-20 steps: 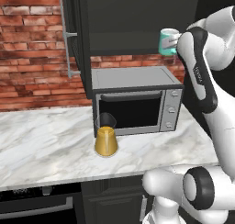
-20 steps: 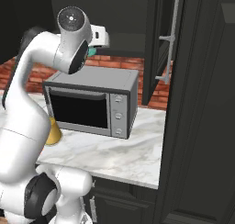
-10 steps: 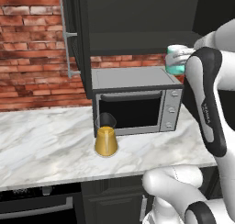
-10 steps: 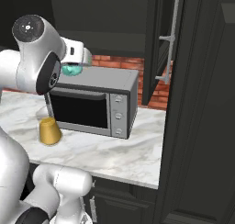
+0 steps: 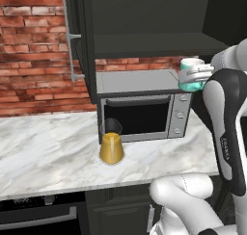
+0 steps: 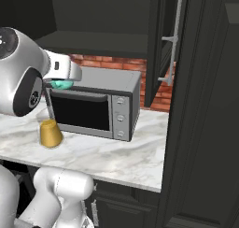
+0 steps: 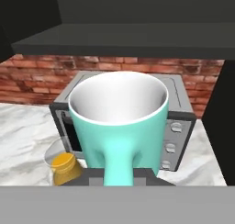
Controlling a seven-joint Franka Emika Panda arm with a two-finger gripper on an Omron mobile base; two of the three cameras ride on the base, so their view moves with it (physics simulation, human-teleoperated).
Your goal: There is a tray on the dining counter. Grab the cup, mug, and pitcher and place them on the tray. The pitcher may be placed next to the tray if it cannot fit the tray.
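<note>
Hand view, fingers (image 7: 120,176) nearly closed, pinching teal mug (image 7: 120,126) handle

Arm raised high, elbow bent — gripper (image 7: 118,177) level, clamped on mug (image 7: 120,122) handle, held aloft.

The mug (image 7: 120,126) is light teal with a white inside and a loop handle. It sits upright in the pincer (image 7: 120,176), which is closed on that handle, with its open mouth facing up, held in the air above the marble counter. The pitcher (image 5: 112,145) is conical, amber-gold below and dark and clear above. It stands upright on the counter, well below the pincer and off to its left.
</note>
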